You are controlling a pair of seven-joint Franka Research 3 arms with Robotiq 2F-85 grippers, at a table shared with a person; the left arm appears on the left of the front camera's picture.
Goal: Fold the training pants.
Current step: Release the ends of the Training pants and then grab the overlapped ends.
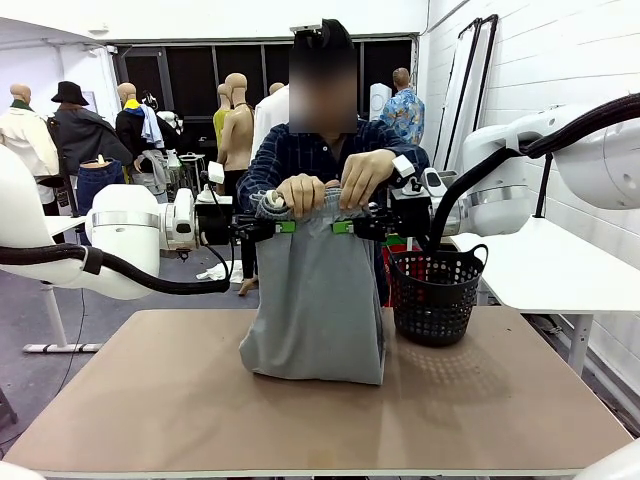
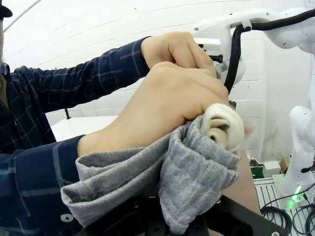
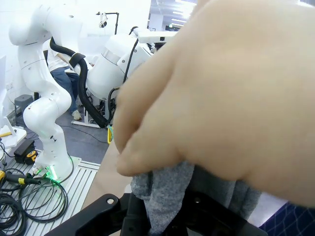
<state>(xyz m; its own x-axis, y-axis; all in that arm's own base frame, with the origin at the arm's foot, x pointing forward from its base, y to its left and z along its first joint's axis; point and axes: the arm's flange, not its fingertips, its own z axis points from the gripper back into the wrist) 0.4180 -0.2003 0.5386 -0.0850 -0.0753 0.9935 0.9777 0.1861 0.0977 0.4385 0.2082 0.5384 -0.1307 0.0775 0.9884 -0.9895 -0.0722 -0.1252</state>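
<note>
Grey training pants (image 1: 318, 290) hang upright (waistband bunched on top), bottom touching the table (image 1: 150, 400).

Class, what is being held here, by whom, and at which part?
The training pants, by the top edge: left gripper, right gripper and the person's hands.

Training pants (image 1: 318, 300) hang upright, lower end resting on the table (image 1: 150, 400). Left gripper (image 1: 284, 227) and right gripper (image 1: 343, 227) appear clamped on the waistband (contact partly hidden). A person's near hand (image 1: 300, 193) and far hand (image 1: 366, 176) grasp it above. Black basket (image 1: 436, 295) stands just beside.
</note>
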